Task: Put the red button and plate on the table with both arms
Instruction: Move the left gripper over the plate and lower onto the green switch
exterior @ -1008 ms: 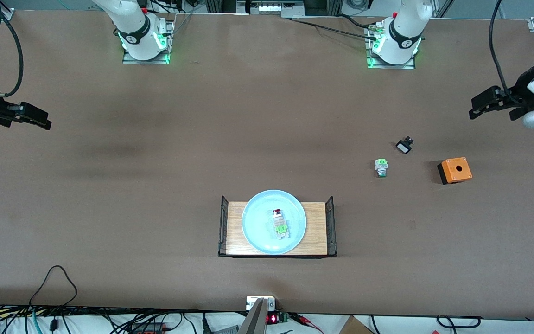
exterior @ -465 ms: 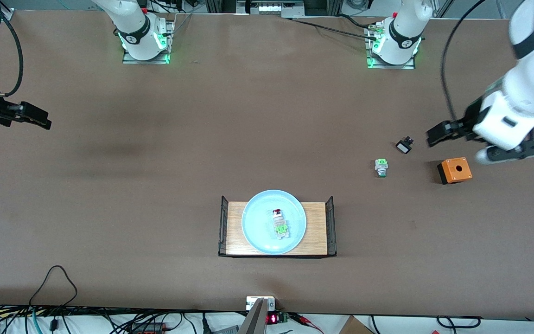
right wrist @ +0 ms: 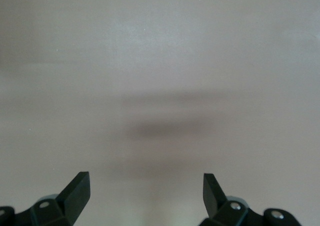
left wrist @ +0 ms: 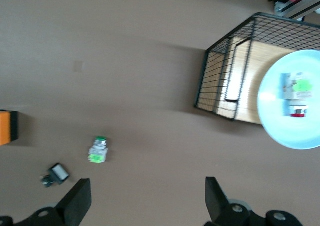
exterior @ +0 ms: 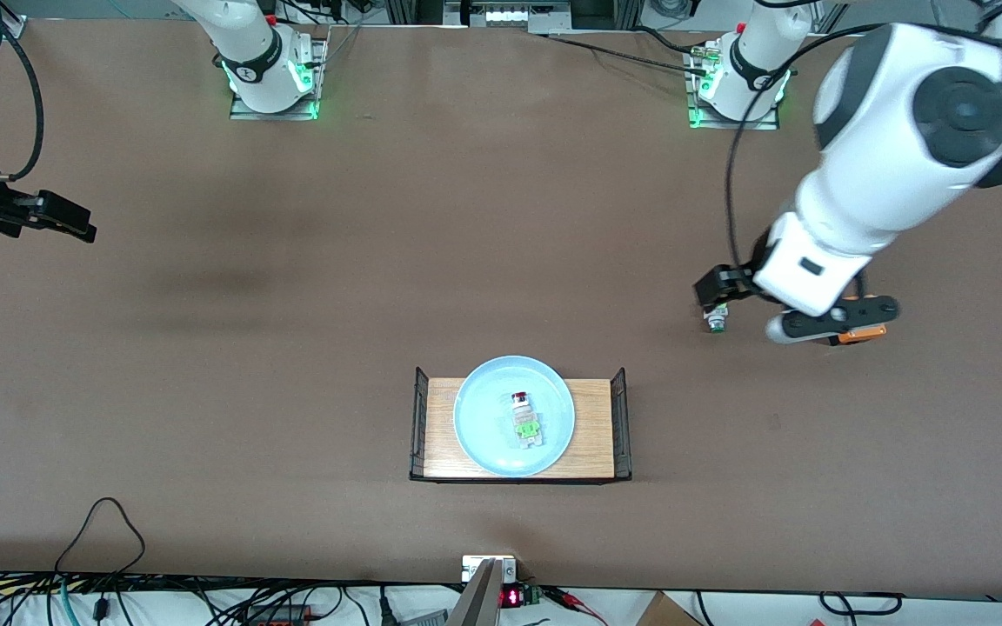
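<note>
The small red-capped button (exterior: 524, 420) lies loose on the round light blue plate (exterior: 475, 417) on the wooden tray (exterior: 592, 428). Both the left gripper (left wrist: 145, 203) and the right gripper (right wrist: 145, 193) hang wide open, empty — lifting the plate carelessly could tip it and roll the button off.

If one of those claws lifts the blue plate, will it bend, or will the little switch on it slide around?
The plate looks rigid, holding a clean round rim on the wooden tray, so it probably won't bend. It is shallow and looks smooth, so the red button, lying loose on its side, would likely slide if the plate tilts.
</note>
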Controlling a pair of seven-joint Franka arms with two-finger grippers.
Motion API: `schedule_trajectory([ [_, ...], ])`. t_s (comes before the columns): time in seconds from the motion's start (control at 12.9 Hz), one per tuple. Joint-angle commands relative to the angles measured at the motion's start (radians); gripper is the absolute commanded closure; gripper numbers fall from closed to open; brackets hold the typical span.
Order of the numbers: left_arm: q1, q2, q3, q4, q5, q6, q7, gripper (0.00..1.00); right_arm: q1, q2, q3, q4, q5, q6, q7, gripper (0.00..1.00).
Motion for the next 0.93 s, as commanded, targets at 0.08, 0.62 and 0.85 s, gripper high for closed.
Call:
schedule_trajectory([
  [0.08,-0.096,0.068,0.011,0.043,0.077,0.133,-0.181,0.00,0.000,-0.006,0.001,0.008,-0.003,-0.004,-0.001,0.00],
  [0.62,-0.261,0.307,0.017,0.239,0.394,0.278,-0.614,0.00,-0.006,0.000,-0.001,0.008,-0.003,-0.002,0.002,0.00],
  [0.85,-0.318,0.387,0.020,0.292,0.544,0.311,-0.763,0.00,-0.003,0.012,-0.001,0.008,-0.008,0.005,0.000,0.00],
])
